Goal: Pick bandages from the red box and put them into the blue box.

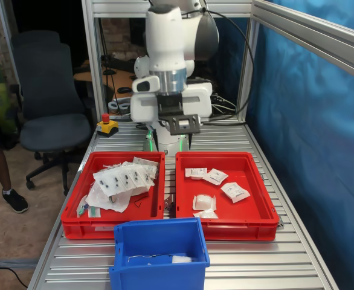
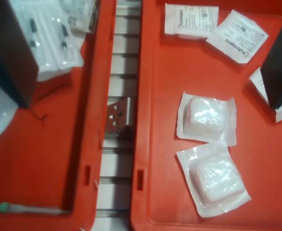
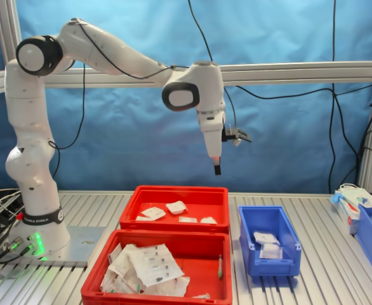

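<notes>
The red box holds several bandages, small white sealed packets such as one near its front. It is the far tray in the second exterior view, with packets on its floor. In the wrist view two padded packets lie on its red floor, with printed ones beyond. My gripper hangs high above the trays, open and empty, dark fingers wide apart. The blue box holds a few packets.
A twin red tray piled with large white dotted sheets sits beside the red box. A metal bracket lies between the trays. A red stop button, an office chair and another blue bin stand around.
</notes>
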Robot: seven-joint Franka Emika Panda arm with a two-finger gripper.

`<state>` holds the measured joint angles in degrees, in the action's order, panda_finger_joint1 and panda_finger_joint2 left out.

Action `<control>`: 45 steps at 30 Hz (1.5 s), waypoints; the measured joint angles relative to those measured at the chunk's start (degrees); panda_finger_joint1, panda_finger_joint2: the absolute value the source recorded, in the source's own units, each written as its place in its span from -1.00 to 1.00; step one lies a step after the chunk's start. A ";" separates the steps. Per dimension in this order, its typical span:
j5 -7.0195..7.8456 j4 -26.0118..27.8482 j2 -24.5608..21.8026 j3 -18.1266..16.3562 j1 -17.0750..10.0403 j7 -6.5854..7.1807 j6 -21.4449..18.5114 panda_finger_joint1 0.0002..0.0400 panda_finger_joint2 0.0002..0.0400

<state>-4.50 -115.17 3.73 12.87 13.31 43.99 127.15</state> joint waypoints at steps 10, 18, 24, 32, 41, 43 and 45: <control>0.00 -7.44 2.55 -0.17 4.42 0.24 8.70 1.00 1.00; 0.00 -12.60 3.73 -0.28 7.66 0.33 14.26 1.00 1.00; 0.00 -15.70 3.89 -0.32 9.60 0.37 15.98 1.00 1.00; 0.00 -19.26 4.52 -0.36 12.28 0.39 21.72 1.00 1.00; -0.01 -21.47 8.22 -0.42 15.53 0.40 27.06 1.00 1.00; -0.01 -21.65 8.92 -0.42 16.11 0.40 27.43 1.00 1.00; -0.01 -21.82 9.60 -0.43 16.73 0.40 27.92 1.00 1.00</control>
<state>-4.50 -136.99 13.33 12.44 30.04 44.39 155.07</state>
